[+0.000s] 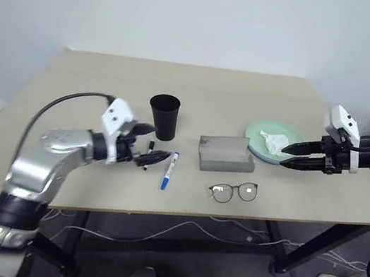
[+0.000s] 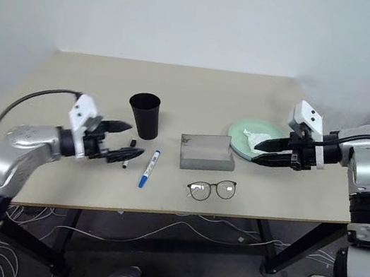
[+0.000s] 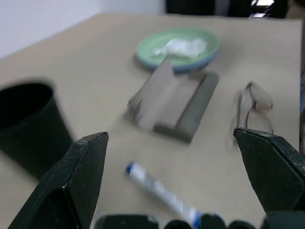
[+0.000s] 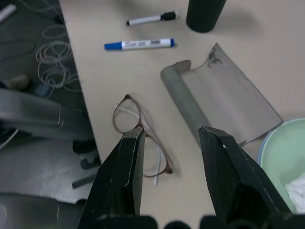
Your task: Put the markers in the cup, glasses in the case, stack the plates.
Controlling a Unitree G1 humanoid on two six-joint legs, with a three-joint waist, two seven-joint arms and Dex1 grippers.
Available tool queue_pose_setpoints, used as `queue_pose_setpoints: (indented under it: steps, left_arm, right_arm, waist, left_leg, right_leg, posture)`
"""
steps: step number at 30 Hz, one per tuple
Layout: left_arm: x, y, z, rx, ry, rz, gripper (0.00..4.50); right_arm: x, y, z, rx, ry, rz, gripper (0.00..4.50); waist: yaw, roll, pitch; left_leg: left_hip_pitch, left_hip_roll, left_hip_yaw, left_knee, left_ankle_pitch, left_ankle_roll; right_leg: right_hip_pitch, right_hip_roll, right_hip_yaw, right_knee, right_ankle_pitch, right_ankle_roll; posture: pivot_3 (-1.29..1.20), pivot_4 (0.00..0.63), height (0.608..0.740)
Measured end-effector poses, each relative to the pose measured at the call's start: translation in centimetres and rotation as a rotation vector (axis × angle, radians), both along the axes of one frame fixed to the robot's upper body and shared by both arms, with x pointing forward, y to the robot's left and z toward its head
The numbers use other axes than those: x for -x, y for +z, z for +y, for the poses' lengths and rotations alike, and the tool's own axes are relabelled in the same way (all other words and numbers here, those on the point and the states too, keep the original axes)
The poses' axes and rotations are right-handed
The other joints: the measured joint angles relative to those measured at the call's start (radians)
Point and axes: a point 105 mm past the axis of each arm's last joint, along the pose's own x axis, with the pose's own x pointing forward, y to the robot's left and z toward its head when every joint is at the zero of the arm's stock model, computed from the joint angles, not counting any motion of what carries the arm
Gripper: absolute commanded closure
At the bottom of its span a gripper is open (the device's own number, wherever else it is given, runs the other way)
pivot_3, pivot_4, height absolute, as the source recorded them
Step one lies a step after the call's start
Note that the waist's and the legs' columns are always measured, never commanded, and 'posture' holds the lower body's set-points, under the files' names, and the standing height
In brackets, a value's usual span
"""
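1. A beige rectangular table [image 1: 80, 163] stands against a white wall; on it the tall tapered matte black cup [image 1: 164, 115] stands upright, left of centre; the two slim white markers lie just in front of it, the black-capped marker [image 2: 128, 154] nearer the left arm, the blue-capped marker [image 1: 169, 170] beside it, well apart from the cup's mouth.
2. The left gripper [image 1: 147, 142] hovers low over the black-capped marker with its two black fingers spread wide, grasping nothing.
3. The grey felt rectangular case [image 1: 225, 153] sits mid-table with its lid raised; the thin dark round-rimmed glasses [image 1: 233, 191] lie just in front of it, outside the case.
4. The light green round plate [image 1: 256, 132] lies right of the case on the light blue plate [image 3: 190, 65], already stacked, holding a crumpled white tissue [image 1: 273, 141]; the right gripper [image 1: 295, 154] hangs above the plate's edge, fingers parted and empty.
5. The step in hand looks like picking up a marker; doing it well likely means straddling the barrel crosswise near its middle, closing squarely so it cannot roll, then lifting clear before tipping it cap-down into the cup without knocking the cup over.
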Motion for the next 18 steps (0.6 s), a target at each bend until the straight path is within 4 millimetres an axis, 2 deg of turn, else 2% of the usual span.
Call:
queue_pose_setpoints:
  steps: [2,6,11,18]
  left_arm:
    - [-1.2,-0.2,-1.7,-0.022,-0.047,-0.007,0.00]
    - [-2.2,-1.8,-4.9,-0.048,-0.157,0.046,0.00]
    - [-1.3,-4.2,-8.7,-0.096,-0.344,0.150,0.00]
    - [-0.8,-5.7,-12.4,-0.140,-0.480,0.246,0.00]
  right_arm:
    - [0.2,-0.3,0.0,0.012,0.000,0.011,2.59]
    - [0.5,-1.1,-0.4,0.025,-0.009,0.035,2.59]
    - [0.6,-1.0,-0.2,0.038,-0.012,0.015,2.59]
    - [1.0,-2.4,-0.6,0.044,-0.071,0.032,2.59]
  waist:
    - [0.000,0.000,0.000]
    - [-0.001,0.000,0.000]
    - [-0.001,-0.001,0.001]
    - [-0.001,-0.002,0.001]
  left_leg:
    - [-0.001,0.000,0.000,0.003,0.000,0.000]
    - [-0.002,0.000,0.000,0.006,-0.001,0.001]
    - [-0.002,0.000,-0.001,0.006,-0.001,0.001]
    - [-0.003,-0.001,-0.003,0.007,-0.005,0.001]
  right_leg:
    - [0.000,0.000,0.000,0.000,0.000,0.000]
    - [0.000,-0.001,0.000,0.000,0.000,0.001]
    - [-0.001,-0.001,0.000,0.001,0.001,0.001]
    - [-0.001,0.000,0.000,0.001,0.001,0.001]
  posture:
    - [0.00,0.000,0.716]
    - [0.00,0.000,0.716]
    - [0.00,0.000,0.716]
    - [0.00,0.000,0.716]
